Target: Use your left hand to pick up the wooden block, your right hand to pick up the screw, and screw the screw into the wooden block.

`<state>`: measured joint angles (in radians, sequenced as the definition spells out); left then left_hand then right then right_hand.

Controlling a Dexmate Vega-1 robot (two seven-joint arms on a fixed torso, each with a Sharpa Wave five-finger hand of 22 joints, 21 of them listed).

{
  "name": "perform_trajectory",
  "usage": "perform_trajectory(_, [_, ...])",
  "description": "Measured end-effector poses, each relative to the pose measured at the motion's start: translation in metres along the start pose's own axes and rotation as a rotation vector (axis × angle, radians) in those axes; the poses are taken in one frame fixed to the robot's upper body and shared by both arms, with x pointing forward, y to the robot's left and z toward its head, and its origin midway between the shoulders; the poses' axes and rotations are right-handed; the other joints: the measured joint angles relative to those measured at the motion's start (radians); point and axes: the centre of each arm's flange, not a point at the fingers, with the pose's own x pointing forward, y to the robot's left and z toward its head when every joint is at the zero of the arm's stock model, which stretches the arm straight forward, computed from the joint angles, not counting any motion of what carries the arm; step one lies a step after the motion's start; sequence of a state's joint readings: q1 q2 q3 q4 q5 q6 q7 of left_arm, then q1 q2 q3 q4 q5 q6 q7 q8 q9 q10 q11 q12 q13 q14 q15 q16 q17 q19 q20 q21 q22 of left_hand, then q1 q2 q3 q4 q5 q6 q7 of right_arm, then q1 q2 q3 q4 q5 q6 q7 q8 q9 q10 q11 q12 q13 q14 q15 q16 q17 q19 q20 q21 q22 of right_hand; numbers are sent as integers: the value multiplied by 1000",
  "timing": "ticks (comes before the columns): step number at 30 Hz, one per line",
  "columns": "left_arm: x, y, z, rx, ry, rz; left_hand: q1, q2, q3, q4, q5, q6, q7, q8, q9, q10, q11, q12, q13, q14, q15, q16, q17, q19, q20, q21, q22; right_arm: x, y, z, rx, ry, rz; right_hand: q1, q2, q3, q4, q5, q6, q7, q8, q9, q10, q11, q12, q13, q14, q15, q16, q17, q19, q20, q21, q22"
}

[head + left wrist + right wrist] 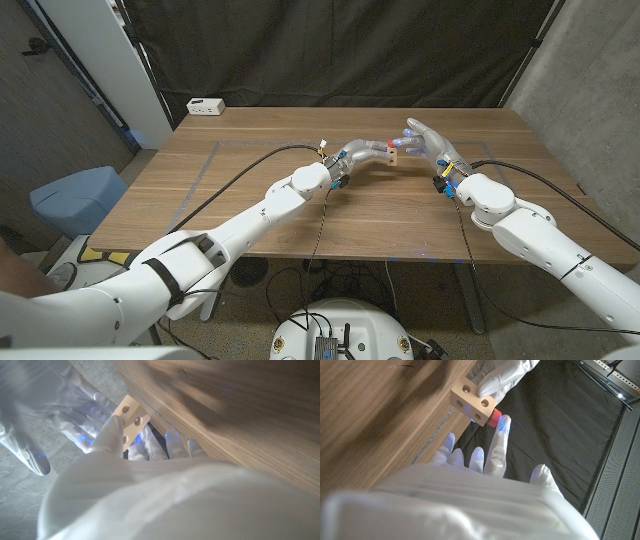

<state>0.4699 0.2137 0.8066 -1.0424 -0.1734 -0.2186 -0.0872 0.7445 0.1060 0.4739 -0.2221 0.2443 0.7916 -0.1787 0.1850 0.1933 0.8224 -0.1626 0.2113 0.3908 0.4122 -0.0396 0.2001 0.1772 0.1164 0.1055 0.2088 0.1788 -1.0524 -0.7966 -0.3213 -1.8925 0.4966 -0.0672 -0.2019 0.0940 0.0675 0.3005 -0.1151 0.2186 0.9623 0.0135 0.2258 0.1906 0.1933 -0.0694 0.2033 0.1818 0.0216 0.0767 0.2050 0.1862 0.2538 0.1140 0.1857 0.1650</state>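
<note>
Here we find the wooden block held up off the bench in the fingers of our left hand, over the far middle of the bench; the right wrist view shows it best, a pale cube with round holes in two faces, gripped from its far side by white fingertips; at its top end sits a red piece, which we take to be the head of the screw, touching the block; whether its shank is in a hole we cannot tell; our right hand stands just beside the block on its right, fingers spread and reaching up, holding nothing so far as the frames show; one fingertip lies just beside the red head, perhaps touching it; so the relation that matters is this: the screw lies between the two hands, at the block's top end, and the right hand is the one placed to turn it; we judge the screw's long axis runs up and down, though its shank is hidden; the next move needs the right fingers to close on that red head while the left keeps the block from turning
</note>
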Motion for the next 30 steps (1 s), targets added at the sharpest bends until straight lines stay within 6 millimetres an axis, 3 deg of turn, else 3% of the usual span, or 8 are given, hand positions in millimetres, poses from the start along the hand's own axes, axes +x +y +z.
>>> perform_trajectory(13, [0, 1, 1, 4, -1, 1, 0, 0, 0, 0, 0, 0, 0, 0, 0, 2, -2, 0, 1, 0, 0, 0, 0, 0, 0, 0, 0, -3, -5, -2, 1, 2, -31, 0, 0, 0, 0, 0, -90, -21, -38, 2, -29, 29, -15, 0, 5, 5, 0, 0, 30, 38, 8, 0])
perform_trajectory(30, [-1, 0, 3, 11, -2, 9, 0, 0, 0, 0, -2, 0, 0, 0, -1, 2, -2, -1, -2, 0, 0, 0, 0, 0, 0, 0, 0, 0, -10, -3, 2, -5, -39, 0, 0, 0, 0, 0, -177, -47, -49, 3, -74, 27, -23, 2, -11, 22, -6, 3, -8, 61, -1, 0])
